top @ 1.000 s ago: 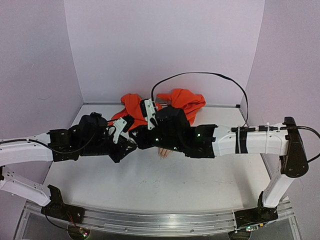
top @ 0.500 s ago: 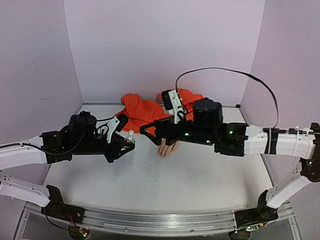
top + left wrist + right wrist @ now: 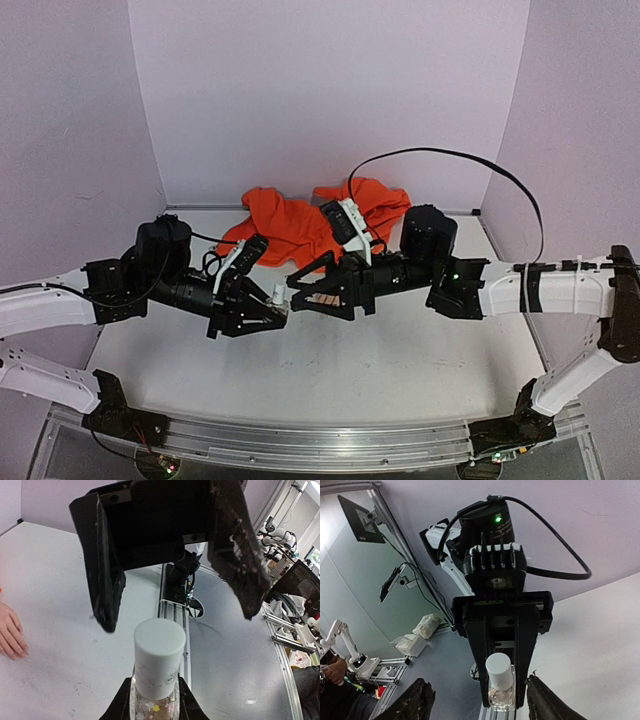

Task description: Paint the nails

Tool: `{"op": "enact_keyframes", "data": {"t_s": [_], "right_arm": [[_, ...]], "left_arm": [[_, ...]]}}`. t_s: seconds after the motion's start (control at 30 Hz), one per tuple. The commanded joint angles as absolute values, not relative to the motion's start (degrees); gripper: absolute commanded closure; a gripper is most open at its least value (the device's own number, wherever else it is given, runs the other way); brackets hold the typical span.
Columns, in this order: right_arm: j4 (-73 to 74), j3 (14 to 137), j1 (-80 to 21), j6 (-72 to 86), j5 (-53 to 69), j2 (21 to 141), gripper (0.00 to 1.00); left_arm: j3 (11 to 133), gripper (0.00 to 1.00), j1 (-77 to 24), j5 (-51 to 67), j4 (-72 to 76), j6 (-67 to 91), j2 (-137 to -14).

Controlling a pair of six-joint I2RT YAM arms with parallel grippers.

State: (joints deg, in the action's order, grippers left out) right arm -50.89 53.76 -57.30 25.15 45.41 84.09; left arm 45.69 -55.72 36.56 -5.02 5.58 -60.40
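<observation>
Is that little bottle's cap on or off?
On: the white cap sits atop the bottle held in the left gripper.

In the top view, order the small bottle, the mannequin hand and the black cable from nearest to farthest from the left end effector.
1. small bottle: gripped in the left end effector.
2. mannequin hand: just to its right, on the table.
3. black cable: arching above the right arm.
</observation>
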Motion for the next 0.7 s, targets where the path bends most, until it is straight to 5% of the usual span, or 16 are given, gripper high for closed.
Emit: {"op": "enact_keyframes", "data": {"t_s": [0.0,0.67], "right_arm": [[-58.89,57.3,-57.3,27.44,53.74,86.55,0.4],[-61.58,60.47,-57.38,29.91,57.52,91.79,0.85]], "left_arm": [[49.75,1.0,-55.95,43.9,-0.37,6.92,-62.28],[50.26,1.0,-56.03,43.07,-0.2,5.21,-64.75]]}}
